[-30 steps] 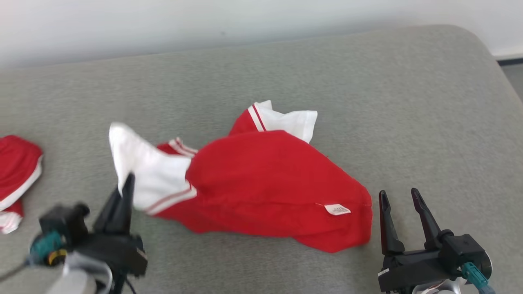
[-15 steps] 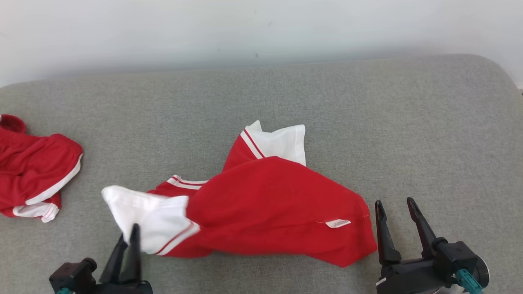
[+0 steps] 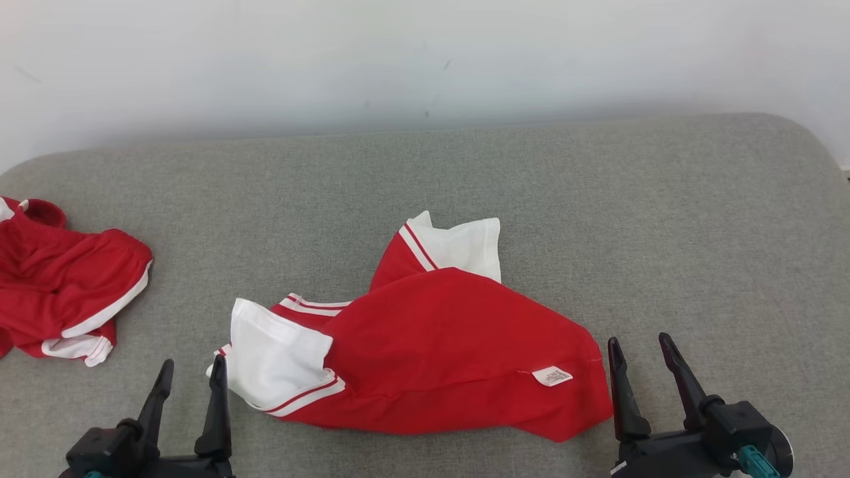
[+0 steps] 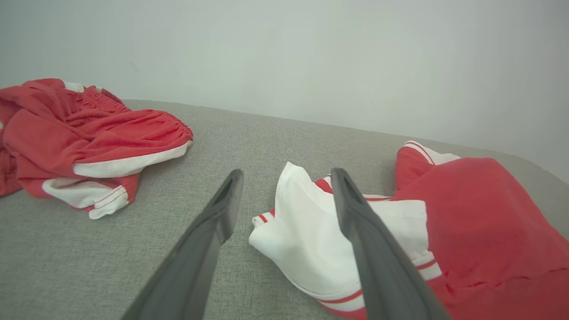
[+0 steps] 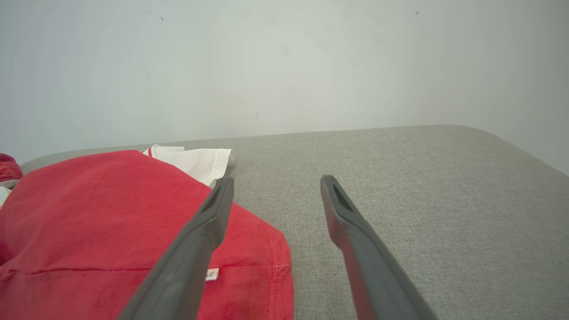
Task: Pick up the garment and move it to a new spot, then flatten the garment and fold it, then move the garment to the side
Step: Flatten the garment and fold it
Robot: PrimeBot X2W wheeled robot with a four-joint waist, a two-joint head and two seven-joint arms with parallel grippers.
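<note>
Garment (image 3: 451, 352) on grey cushion (image 3: 664, 219) between left fingers (image 3: 216, 405) and right fingers (image 3: 621, 392), both pairs wide apart and empty

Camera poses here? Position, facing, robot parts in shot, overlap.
Head view: on the robot's head, looking forward and down at the grey padded surface and red-and-white shirt; left gripper and right gripper at bottom corners, open.
Left wrist view: low over the surface, looking along its own fingers at the shirt's white sleeve and a second red garment.
Right wrist view: low, looking along its fingers across the shirt toward the wall.
Shared: head and left wrist views both show the white sleeve and second red garment.
</note>
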